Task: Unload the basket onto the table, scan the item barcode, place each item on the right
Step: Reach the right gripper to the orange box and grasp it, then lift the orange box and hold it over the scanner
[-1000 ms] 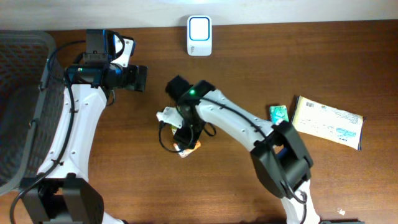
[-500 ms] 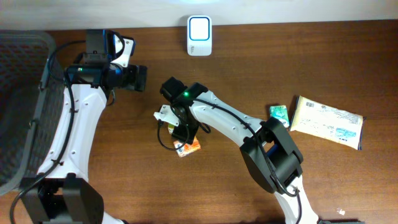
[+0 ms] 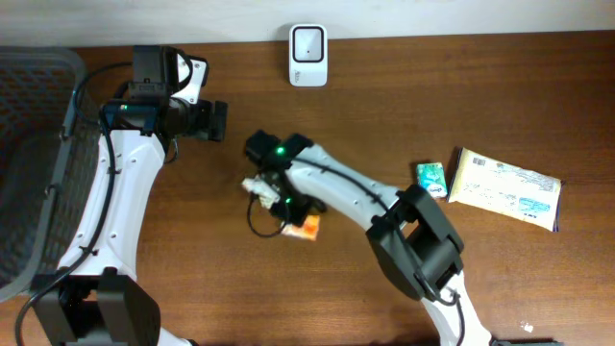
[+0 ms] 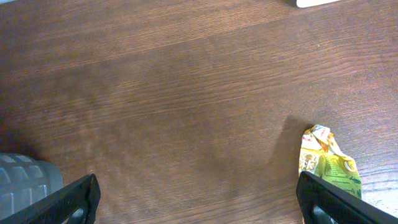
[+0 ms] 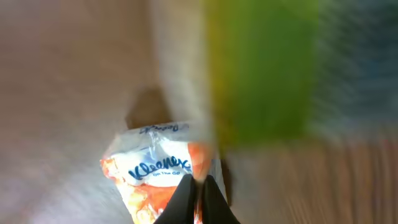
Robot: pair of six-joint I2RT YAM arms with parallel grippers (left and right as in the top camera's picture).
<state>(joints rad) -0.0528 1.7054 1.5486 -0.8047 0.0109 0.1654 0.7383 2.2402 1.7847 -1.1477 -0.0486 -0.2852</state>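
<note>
Tissue pack (image 5: 149,171), white and orange with blue letters on it, lies near the middle of the table (image 3: 461,86), a little toward the left edge and the front edge. In the overhead view it shows as a small orange and white thing just under the end of the right arm.

The right gripper (image 5: 198,193) is closed completely. Its two black fingers meet in a point over the lower edge of the pack, and they appear to pinch the wrapper there. The background in the right wrist view is strongly blurred, with green, yellow and blue patches that I cannot identify, while the pack itself is quite sharp.

The left gripper (image 3: 219,122) hangs near the far left corner of the table and points toward the right edge. Its jaws stand wide apart and nothing is between them, only bare wood.

A white scanner (image 3: 307,55) stands at the middle of the far edge, well apart from the pack. Near the right edge lie a small green packet (image 3: 430,176) and, just beside it, a larger pale yellow pouch (image 3: 506,189). A dark mesh basket (image 3: 29,115) is at the left edge.
</note>
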